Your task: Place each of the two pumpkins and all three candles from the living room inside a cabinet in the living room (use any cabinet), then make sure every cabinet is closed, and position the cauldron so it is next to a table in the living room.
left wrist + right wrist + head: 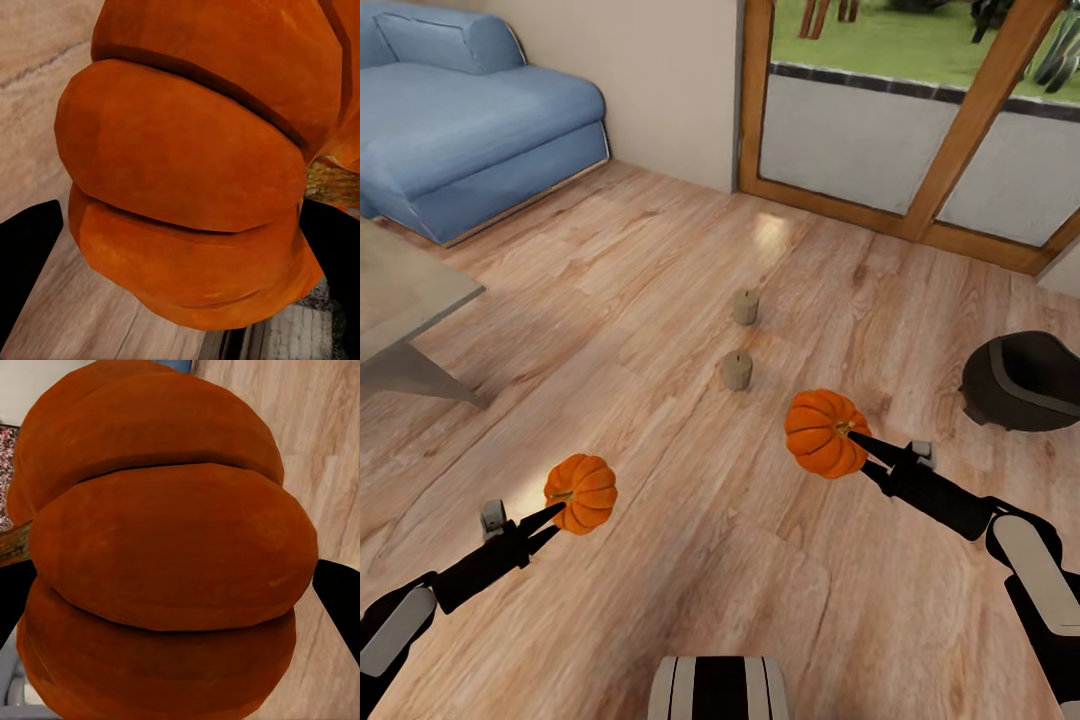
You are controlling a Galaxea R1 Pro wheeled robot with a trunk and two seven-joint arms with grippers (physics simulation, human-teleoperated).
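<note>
1. Head view over a light wooden plank floor (660,300), seen from above with both black arms reaching forward.
2. Left gripper (556,515) low on the left side, its pointed fingers closed around the smaller pumpkin (581,492), held clear above the floor.
3. In the left wrist view, the same smaller pumpkin (187,165) pressed close to the lens, bright orange and ribbed, with a dark finger (26,255) on either side of it.
4. Right gripper (857,437) on the right side, slightly farther forward, fingers clamped on the larger pumpkin (826,432), also lifted off the floor.
5. In the right wrist view, the larger pumpkin (161,555) very near the lens, black fingers (341,592) showing at both flanks.
6. Two beige candles standing upright on the floor between and beyond the two pumpkins: the nearer candle (737,371) and the farther candle (746,306), one behind the other and a little apart.
7. Black cauldron (1020,380) on the floor at the right edge, upright so its wide mouth faces up, near the right arm.
8. Corner of a grey table (405,300) with an angled leg at the left edge.
9. Blue sofa (470,110) in the far left corner.
10. Wood-framed glass door (920,120) along the far wall, green grass outside.
</note>
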